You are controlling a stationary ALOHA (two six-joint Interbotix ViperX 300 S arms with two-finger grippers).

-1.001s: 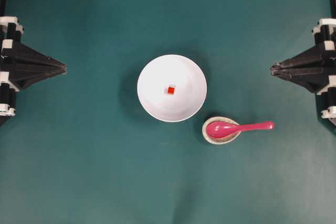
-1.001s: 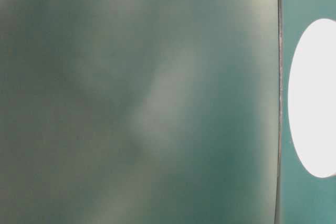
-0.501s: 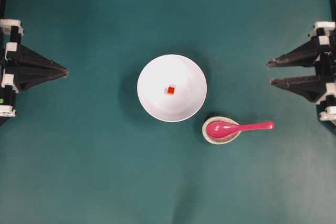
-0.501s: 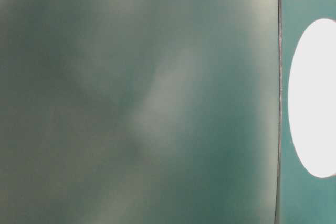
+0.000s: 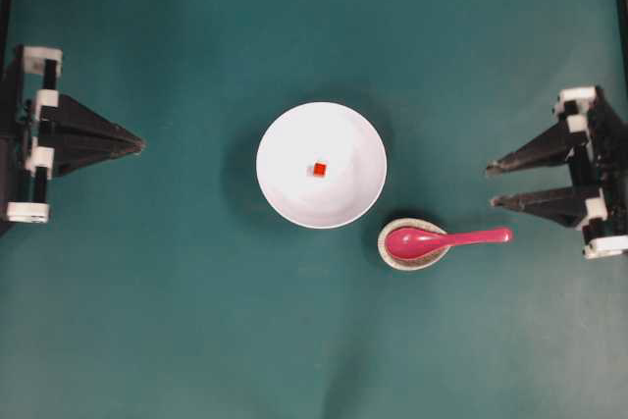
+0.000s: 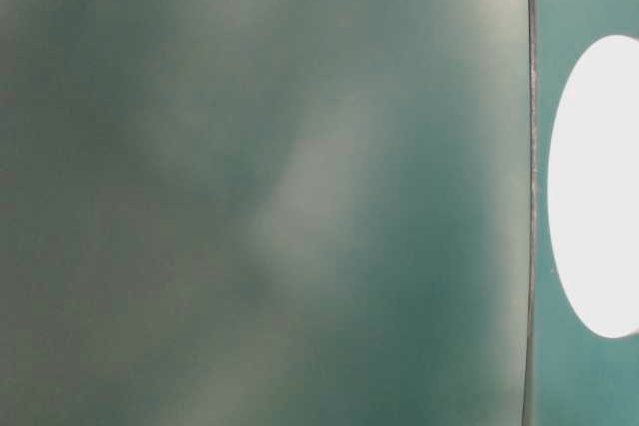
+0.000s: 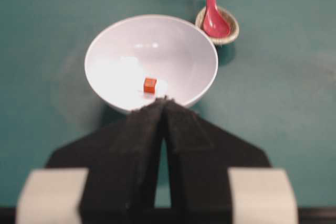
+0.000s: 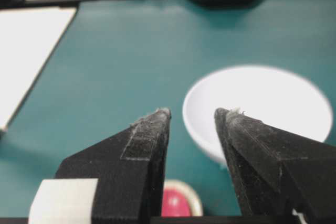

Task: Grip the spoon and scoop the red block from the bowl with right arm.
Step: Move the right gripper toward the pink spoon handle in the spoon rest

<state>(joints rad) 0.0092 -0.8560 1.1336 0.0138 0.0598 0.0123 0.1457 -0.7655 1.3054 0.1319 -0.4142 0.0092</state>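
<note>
The spoon (image 5: 446,239) lies on the green desk (image 5: 196,321) with its scoop resting in a small speckled dish (image 5: 413,244) just beside the white bowl (image 5: 321,165), toward the lower right of the bowl in the overhead view. Its handle runs almost level across that view, pointing away from the bowl toward the right edge, and the handle's free end is the part closest to the right gripper (image 5: 491,184). That gripper hangs near the right edge, up and to the right of the handle tip, apart from it, with nothing between its fingers. Its two pointed fingers stand well spread, with a clear gap between them, aimed toward the middle of the desk. In the right wrist view the pink scoop (image 8: 175,205) shows low, just under the gap between the fingers, and the bowl (image 8: 257,108) lies beyond.

The red block (image 5: 319,170) sits alone near the middle of the bowl's floor, untouched.

The left gripper (image 5: 140,145) waits at the far left with its fingers pressed together on nothing, and the whole bowl lies between it and the spoon. The right arm is plainly the nearer one to the spoon.

As I judge it, the grasp has not yet begun. The fingers need to come down astride the handle, across its long axis.
</note>
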